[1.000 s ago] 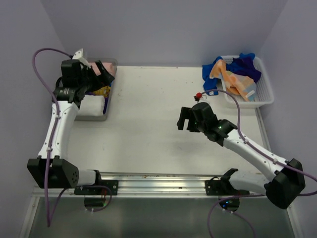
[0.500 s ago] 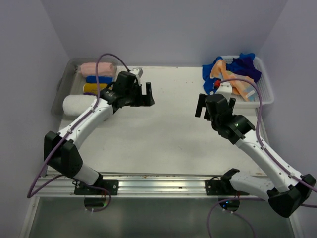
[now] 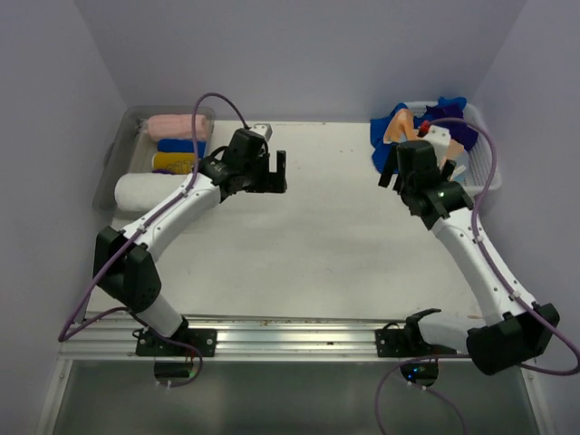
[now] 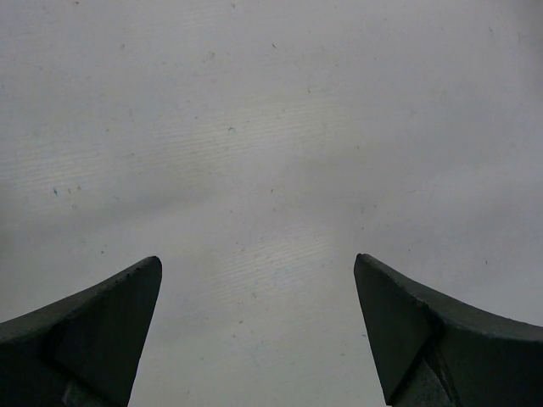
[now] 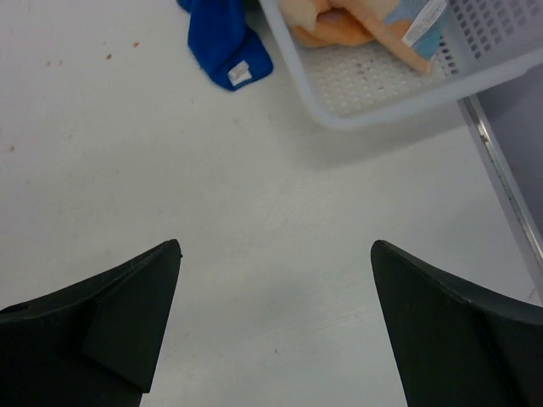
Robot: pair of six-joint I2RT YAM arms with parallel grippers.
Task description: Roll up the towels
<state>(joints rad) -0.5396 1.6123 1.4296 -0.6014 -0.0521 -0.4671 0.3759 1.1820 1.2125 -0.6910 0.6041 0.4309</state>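
Right gripper (image 3: pixel 391 170) now nearer the white perforated plastic basket (image 5: pixel 356 85) rim, jaws spread, left gripper (image 3: pixel 275 172) over white tabletop (image 3: pixel 308 245), jaws spread

Counter (image 3: pixel 299 245), seen from above. A bin (image 3: pixel 111 156) at the far left corner holds rolled towels (image 3: pixel 145 190), laid in a row from back to front. A basket (image 3: pixel 487 174) at the far right corner holds loose towels (image 5: pixel 339 25). One hanging towel (image 5: pixel 222 47) lies over the basket's left rim onto the counter. The left gripper (image 3: pixel 277 177) is above the counter, right of the bin. The right gripper (image 5: pixel 276 246) is above the counter, near the basket's left side.
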